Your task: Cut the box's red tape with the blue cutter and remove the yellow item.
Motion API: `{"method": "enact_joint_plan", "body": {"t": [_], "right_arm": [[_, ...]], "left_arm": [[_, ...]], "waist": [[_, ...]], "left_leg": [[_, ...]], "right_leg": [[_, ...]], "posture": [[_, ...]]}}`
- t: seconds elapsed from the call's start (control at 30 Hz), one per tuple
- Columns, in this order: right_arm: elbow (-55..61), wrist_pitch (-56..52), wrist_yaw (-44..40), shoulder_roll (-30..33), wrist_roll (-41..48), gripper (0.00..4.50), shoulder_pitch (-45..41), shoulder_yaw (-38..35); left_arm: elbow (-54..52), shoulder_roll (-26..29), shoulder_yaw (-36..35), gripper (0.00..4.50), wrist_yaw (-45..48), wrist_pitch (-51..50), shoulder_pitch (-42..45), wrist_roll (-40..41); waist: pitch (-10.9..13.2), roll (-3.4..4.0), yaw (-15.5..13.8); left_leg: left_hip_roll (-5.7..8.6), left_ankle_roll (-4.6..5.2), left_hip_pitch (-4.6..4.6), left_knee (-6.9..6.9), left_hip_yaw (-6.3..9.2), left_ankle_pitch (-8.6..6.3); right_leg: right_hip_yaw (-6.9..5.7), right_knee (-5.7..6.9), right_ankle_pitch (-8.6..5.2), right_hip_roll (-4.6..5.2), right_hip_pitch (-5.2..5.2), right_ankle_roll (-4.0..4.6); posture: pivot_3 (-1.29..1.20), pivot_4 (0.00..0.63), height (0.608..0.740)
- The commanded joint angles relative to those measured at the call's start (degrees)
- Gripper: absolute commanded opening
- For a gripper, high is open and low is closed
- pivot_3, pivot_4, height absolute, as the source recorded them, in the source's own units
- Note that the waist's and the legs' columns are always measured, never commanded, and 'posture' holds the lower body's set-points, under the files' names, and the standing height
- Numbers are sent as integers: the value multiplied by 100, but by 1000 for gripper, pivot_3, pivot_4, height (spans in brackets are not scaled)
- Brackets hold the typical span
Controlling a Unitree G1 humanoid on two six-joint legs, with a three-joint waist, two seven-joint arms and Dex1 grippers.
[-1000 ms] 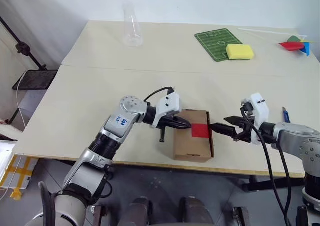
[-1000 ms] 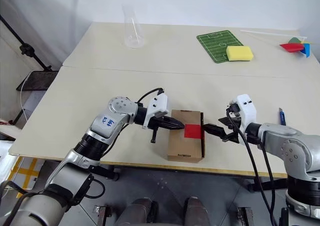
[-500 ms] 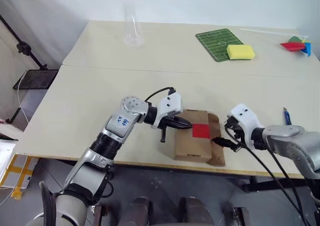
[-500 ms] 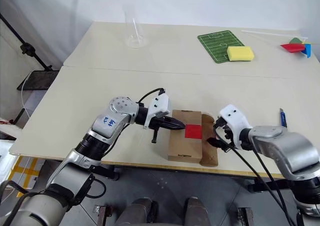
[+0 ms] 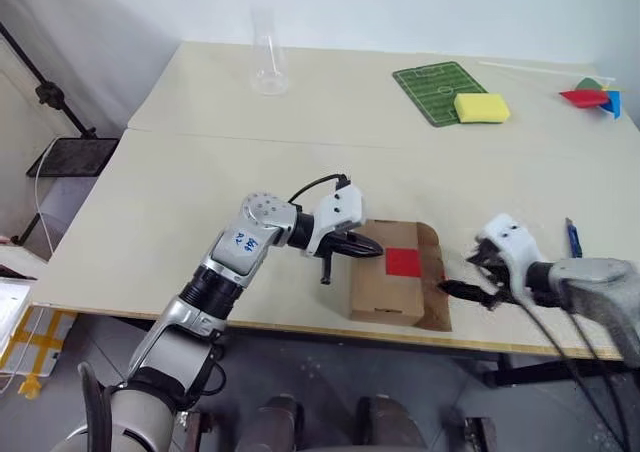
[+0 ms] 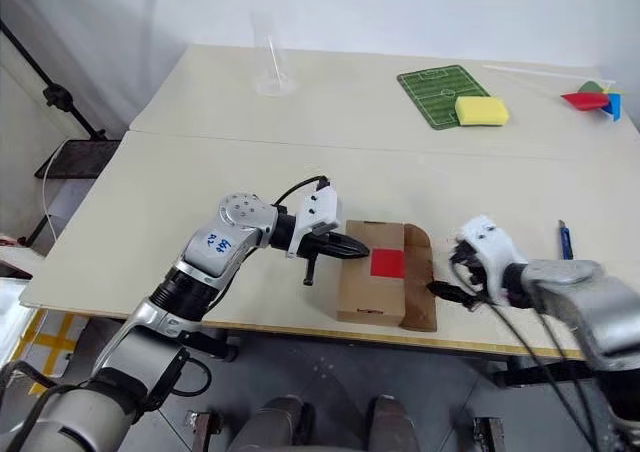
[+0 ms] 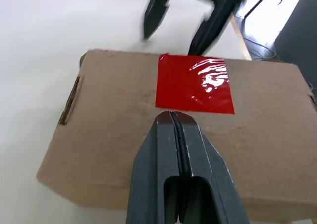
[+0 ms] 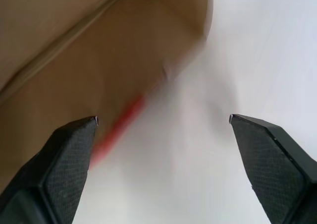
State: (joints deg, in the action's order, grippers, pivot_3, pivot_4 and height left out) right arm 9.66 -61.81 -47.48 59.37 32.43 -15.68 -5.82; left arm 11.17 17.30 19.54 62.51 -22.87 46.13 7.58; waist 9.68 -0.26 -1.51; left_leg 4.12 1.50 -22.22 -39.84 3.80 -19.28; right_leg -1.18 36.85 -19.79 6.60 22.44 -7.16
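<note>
From the head camera, the left gripper point(image 5: 365, 248), fingers pressed together and empty, rests on the box point(image 5: 385, 290) beside the red tape point(image 5: 402, 261), while the right gripper point(image 8: 163, 122) gapes wide just past the folded-out flap point(image 5: 433, 277), with the blue cutter point(image 5: 573, 234) lying beyond it.

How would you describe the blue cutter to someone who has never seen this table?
Find the brown box at the table's near edge. Look right, past the right tool: the blue cutter lies flat there, a slim dark-blue pen shape, far from the coloured shapes.
</note>
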Motion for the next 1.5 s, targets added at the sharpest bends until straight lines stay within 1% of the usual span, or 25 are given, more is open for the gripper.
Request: {"method": "enact_joint_plan", "body": {"t": [0.03,0.13,0.23,0.37,0.4,0.5,0.6,0.7,0.83,1.03,1.33,1.43,1.5], "right_arm": [[-565,-540,-451,-260,608,4454,-562,-230],[-957,-618,-652,-353,484,4454,-957,176],[-1241,-615,-664,-509,206,4454,-1415,740],[-1499,-721,-781,-681,108,4454,-1780,1069],[-1579,-687,-803,-715,55,4288,-1827,1129],[-1746,-715,-968,-816,55,3584,-1948,1228],[-1762,-1088,-1056,-1054,233,2564,-2191,1245],[-1869,-1203,-1109,-1129,157,1561,-2263,1380],[-2158,-1545,-1032,-1285,149,286,-2446,1366],[-2755,-1816,-1015,-1605,145,286,-2649,1263],[-3082,-2593,-860,-2169,443,286,-2761,604],[-3036,-2661,-829,-2218,464,286,-2734,582],[-3026,-2552,-865,-2210,416,286,-2703,730]], "left_arm": [[-212,52,17,0,-62,-93,-139,-9],[-255,48,22,0,-84,-116,-147,-9],[-298,50,7,0,-112,-138,-156,-5],[-365,89,-10,0,-128,-172,-195,4],[-380,100,-13,0,-126,-177,-204,6],[-490,145,-25,0,-141,-234,-259,15],[-575,224,-39,0,-160,-273,-316,6],[-595,246,-40,0,-179,-278,-326,11],[-624,253,-48,0,-227,-284,-344,2],[-690,277,-56,0,-281,-309,-408,16],[-701,351,-106,0,-314,-296,-439,18],[-701,378,-107,0,-299,-287,-452,17],[-699,388,-99,0,-287,-277,-450,14]], "waist": [[0,0,41],[4,6,33],[4,7,17],[4,6,20],[4,6,18],[4,6,28],[4,7,50],[4,7,37],[4,7,18],[3,7,36],[3,8,158],[3,8,163],[3,8,160]], "left_leg": [[-6,-1,0,2,0,0],[-22,-18,2,11,-6,9],[-27,-32,1,24,-6,17],[-26,-32,2,23,-5,17],[-26,-32,2,23,-5,17],[-26,-32,1,24,-5,17],[-31,-35,2,27,-5,19],[-31,-38,1,29,-5,20],[-27,-38,0,29,-5,20],[-30,-39,2,30,-5,21],[-35,-44,4,33,-5,24],[-35,-45,5,39,-5,24],[-35,-45,4,40,-5,24]], "right_leg": [[0,0,0,4,-1,0],[-1,-6,0,2,1,0],[-2,-8,0,-2,12,0],[-2,-9,0,-2,11,0],[-2,-9,0,-2,11,0],[-2,-7,0,-2,10,0],[-3,-6,0,-5,12,0],[-3,-3,0,-5,15,0],[-3,-3,0,-2,15,0],[-3,-3,0,-3,15,0],[-4,2,0,-6,15,1],[-4,4,0,-6,18,1],[-4,4,0,-6,19,1]], "posture": [[0,150,740],[0,150,740],[0,150,740],[0,150,740],[0,150,740],[0,150,740],[0,150,740],[0,150,740],[0,150,740],[0,150,740],[0,150,740],[0,150,740],[0,150,740]]}}
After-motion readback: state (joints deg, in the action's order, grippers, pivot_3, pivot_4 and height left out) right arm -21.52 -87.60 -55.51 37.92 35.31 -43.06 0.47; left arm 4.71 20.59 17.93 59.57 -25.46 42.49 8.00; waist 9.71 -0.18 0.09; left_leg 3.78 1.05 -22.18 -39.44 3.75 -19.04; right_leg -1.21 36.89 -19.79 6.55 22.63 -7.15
